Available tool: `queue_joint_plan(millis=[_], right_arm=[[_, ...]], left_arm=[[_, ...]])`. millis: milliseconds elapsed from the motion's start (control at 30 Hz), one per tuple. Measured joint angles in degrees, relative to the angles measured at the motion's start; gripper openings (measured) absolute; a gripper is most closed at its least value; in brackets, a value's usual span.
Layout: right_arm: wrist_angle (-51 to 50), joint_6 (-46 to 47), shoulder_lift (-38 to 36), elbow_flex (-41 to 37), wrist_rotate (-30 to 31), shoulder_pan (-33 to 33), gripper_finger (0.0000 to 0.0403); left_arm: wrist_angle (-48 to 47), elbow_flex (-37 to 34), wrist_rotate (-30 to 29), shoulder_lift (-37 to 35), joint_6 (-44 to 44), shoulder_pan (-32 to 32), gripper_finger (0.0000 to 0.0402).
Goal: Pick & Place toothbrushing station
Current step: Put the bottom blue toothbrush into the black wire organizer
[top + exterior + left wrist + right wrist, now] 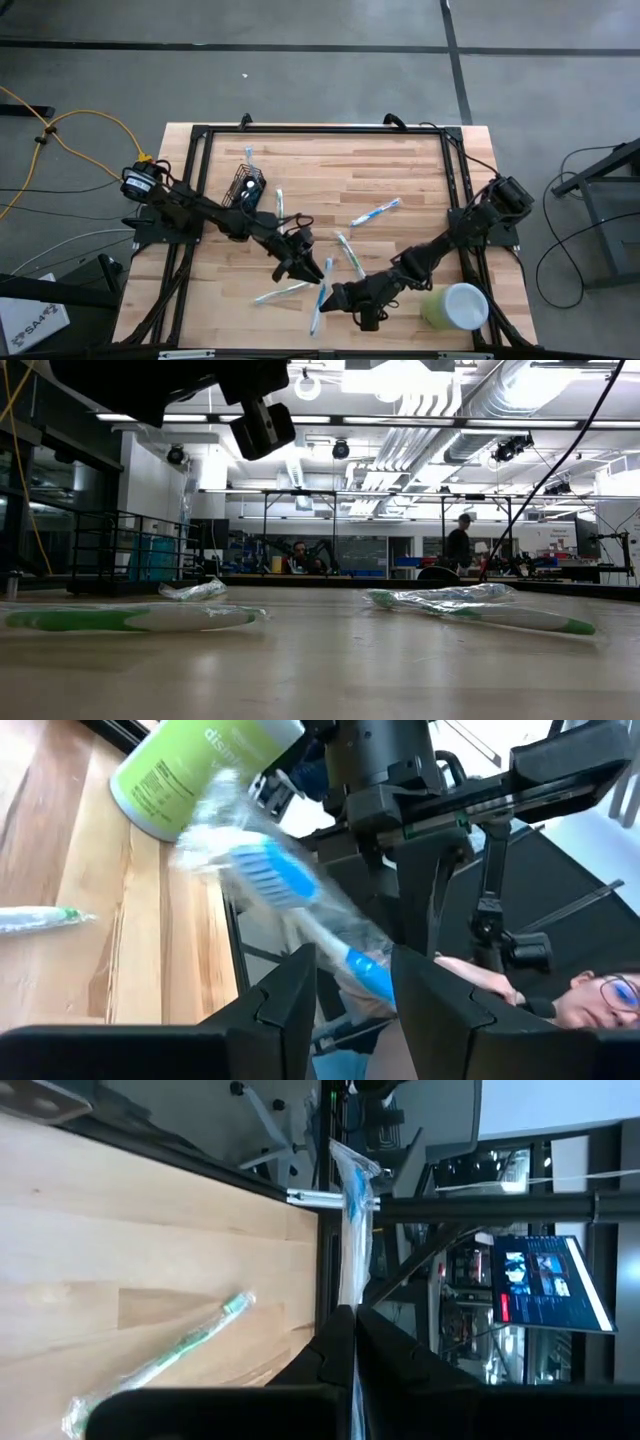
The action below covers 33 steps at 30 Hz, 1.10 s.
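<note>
The black wire-mesh holder (248, 187) stands at the table's far left with a blue toothbrush (249, 156) sticking out of it. A wrapped blue toothbrush (321, 300) is near the table's front middle, between both grippers. My left gripper (308, 272) is at its far end, its fingers open around the handle (362, 968). My right gripper (326, 297) is shut on the toothbrush near its middle. The brush head (268, 870) points away from my left gripper. My left gripper has the blue handle's end (368, 975) in its clear wrapper between its two fingers. The fingers (290, 995) come from the table's left. The brush slants away from them, clear of the table. My right gripper pinches the wrapped toothbrush (350, 1295) between its shut fingers, coming level from the table's right and lying across it. The wrapper and brush (352, 1180) reach on past the fingertips, off the table.
A pale green cup (455, 306) with a white inside stands at the near right. Several wrapped toothbrushes lie loose on the wood: blue ones (375, 212) (279, 205) farther back and green ones (282, 292) (350, 255) near the grippers. A black frame (320, 128) edges the table.
</note>
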Motion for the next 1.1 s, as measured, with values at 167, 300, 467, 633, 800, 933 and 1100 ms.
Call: queue_joint_plan(millis=[167, 300, 467, 633, 800, 933, 1100], right_arm=[[0.0, 0.1, 0.0, 0.0, -0.1, 1.3, 0.0003], [0.0, 0.1, 0.0, 0.0, -0.8, 1.7, 0.0003], [0.0, -0.1, 0.0, 0.0, -4.7, 1.2, 0.0003], [0.9, -1.2, 0.0, 0.0, -5.0, 0.5, 0.0003], [1.8, -1.8, 0.0, 0.0, -6.5, -0.7, 0.0003], [1.8, -1.8, 0.0, 0.0, -6.5, -1.7, 0.0003], [1.8, -1.8, 0.0, 0.0, -10.4, -3.3, 0.0003]], left_arm=[[0.0, 0.0, 3.5, 0.0, -1.0, 0.7, 0.0128], [0.0, 0.0, 5.7, 0.0, -1.1, 0.7, 0.0128], [0.0, 0.0, 8.2, 0.0, -1.1, 1.2, 0.0128], [0.0, 0.0, 8.8, 0.0, -0.4, 1.9, 0.0128], [0.0, 0.0, 8.9, 0.0, 0.5, 2.7, 0.0128], [0.0, 0.0, 9.0, 0.0, 0.8, 2.8, 0.0128], [0.0, 0.0, 9.2, 0.0, 1.2, 2.8, 0.0128]])
